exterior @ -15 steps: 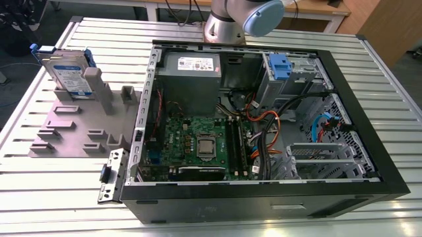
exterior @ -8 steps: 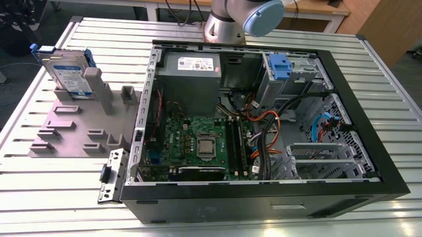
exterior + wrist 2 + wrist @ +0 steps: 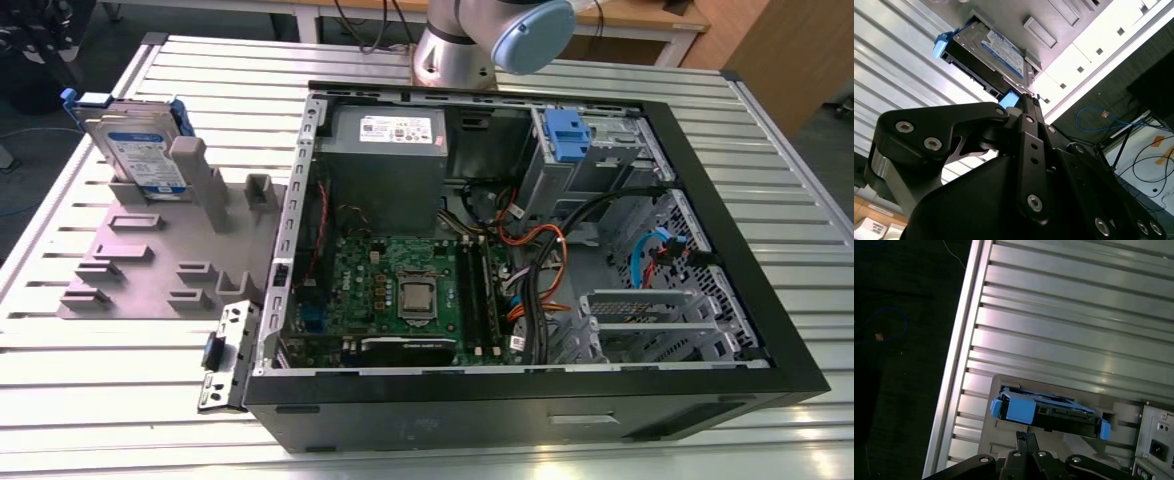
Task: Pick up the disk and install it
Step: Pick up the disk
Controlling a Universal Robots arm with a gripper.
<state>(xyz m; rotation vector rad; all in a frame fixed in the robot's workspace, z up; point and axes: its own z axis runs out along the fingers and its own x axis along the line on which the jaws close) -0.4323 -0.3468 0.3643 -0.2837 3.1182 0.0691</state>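
Note:
The disk (image 3: 139, 150), a silver-grey drive with a white-and-blue label in a blue bracket, stands on edge in a grey fixture (image 3: 160, 262) on the exterior view's left, beside the open computer case (image 3: 727, 240). Both wrist views look along my black gripper towards the disk (image 3: 991, 52) (image 3: 1046, 412). My gripper (image 3: 1025, 437) (image 3: 1024, 99) has its fingers drawn together with nothing between them. Its tips point at the disk's blue-framed edge, and I cannot tell the gap to it. The arm's base and elbow (image 3: 514, 30) rise behind the case.
Inside the case are a motherboard (image 3: 407, 285), a grey power supply box (image 3: 384, 150), loose cables (image 3: 541, 260) and a drive bay with a blue bracket (image 3: 567, 135). A metal bracket (image 3: 224, 355) lies by the case's front corner. The slatted table's edge (image 3: 961, 340) drops to the floor.

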